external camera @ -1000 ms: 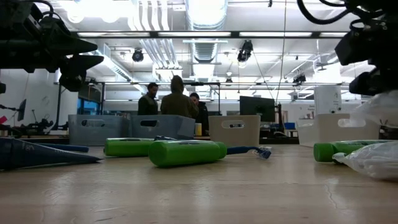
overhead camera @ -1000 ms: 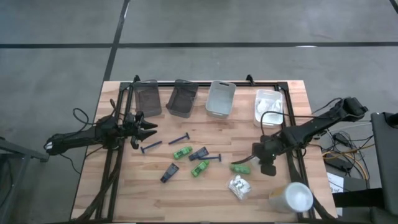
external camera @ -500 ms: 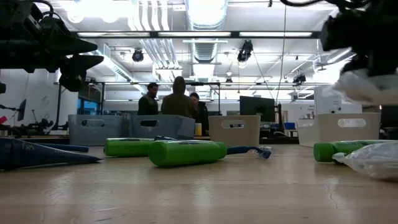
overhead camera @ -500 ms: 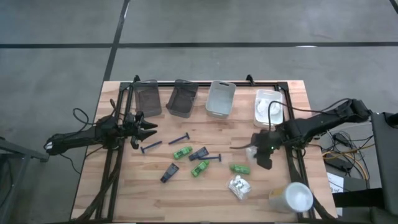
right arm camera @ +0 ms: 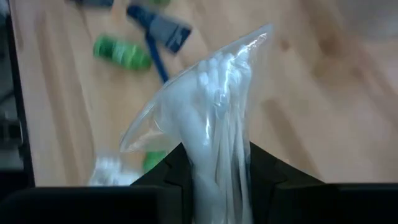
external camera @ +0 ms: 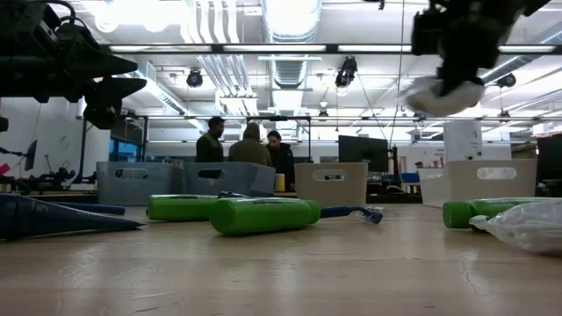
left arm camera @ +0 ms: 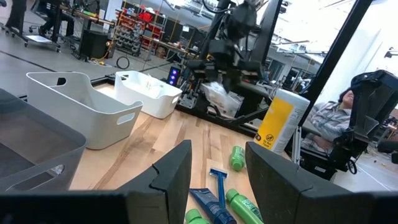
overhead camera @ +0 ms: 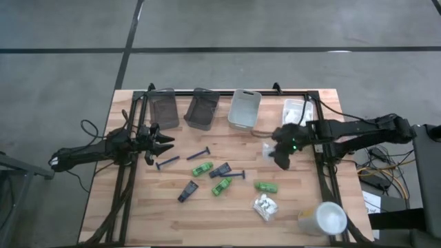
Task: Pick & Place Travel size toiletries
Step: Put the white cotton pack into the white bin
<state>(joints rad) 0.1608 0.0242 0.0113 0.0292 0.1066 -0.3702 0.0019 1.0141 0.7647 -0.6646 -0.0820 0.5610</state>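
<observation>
My right gripper [overhead camera: 278, 153] is shut on a clear crinkly packet with white contents [right arm camera: 214, 93], well above the table, near the white bin [overhead camera: 244, 110]; the packet also shows in the low view [external camera: 439, 91]. Another white packet [overhead camera: 265, 205], green packs [overhead camera: 202, 169] [overhead camera: 220, 186] [overhead camera: 265, 186], dark blue razors [overhead camera: 200, 153] [overhead camera: 164, 163] and dark blue pieces [overhead camera: 221, 170] [overhead camera: 187, 191] lie flat on the table. My left gripper [overhead camera: 167, 144] is open and empty, above the table's left side. My right gripper pinches one end of the packet [right arm camera: 214, 163] between its two fingers. The rest of the packet sticks out past the fingertips. It is lifted clear of the table and shows below the gripper in the low view.
Two grey bins [overhead camera: 164, 110] [overhead camera: 202, 109] and two white bins, the second [overhead camera: 298, 116] at the right, stand along the far edge. A large white cup [overhead camera: 324, 219] lies at the near right corner. People stand in the room beyond the table [external camera: 250, 140].
My right gripper, holding the white packet, has risen and gone toward the table's far edge and a little left, from beside the near-right green pack to a spot near the white bins. The packet has gone with it, clear of the table.
</observation>
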